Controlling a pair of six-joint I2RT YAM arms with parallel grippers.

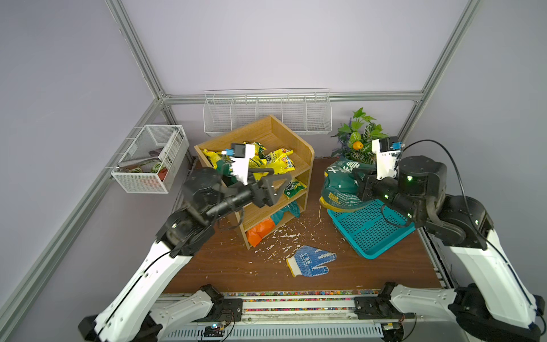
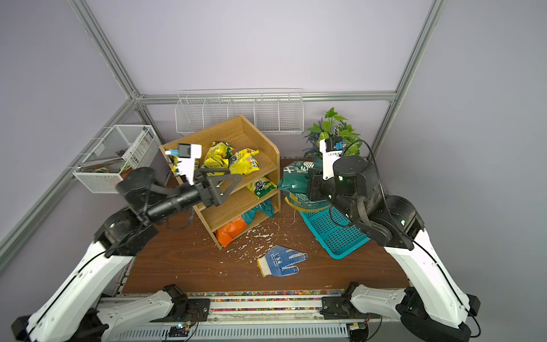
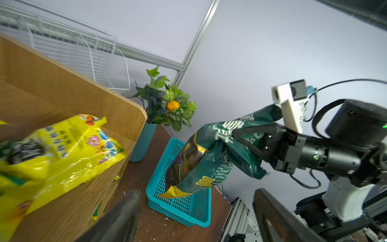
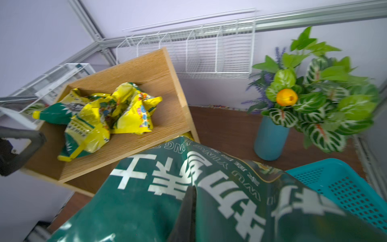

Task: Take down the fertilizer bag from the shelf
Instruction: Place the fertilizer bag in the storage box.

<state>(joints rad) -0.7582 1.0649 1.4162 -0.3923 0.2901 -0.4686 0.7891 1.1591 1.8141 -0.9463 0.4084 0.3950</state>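
Right hand is clamped on the dark green fertilizer bag (top end pinched). We see the bag off the shelf, hanging over the teal basket on the table. Left hand is spread wide and holds nothing, in front of the shelf's top tier with its yellow bags.

Passable along bare table front-left; blocked mid-table by shelf and glove, on the right by teal basket, at the back by plant.
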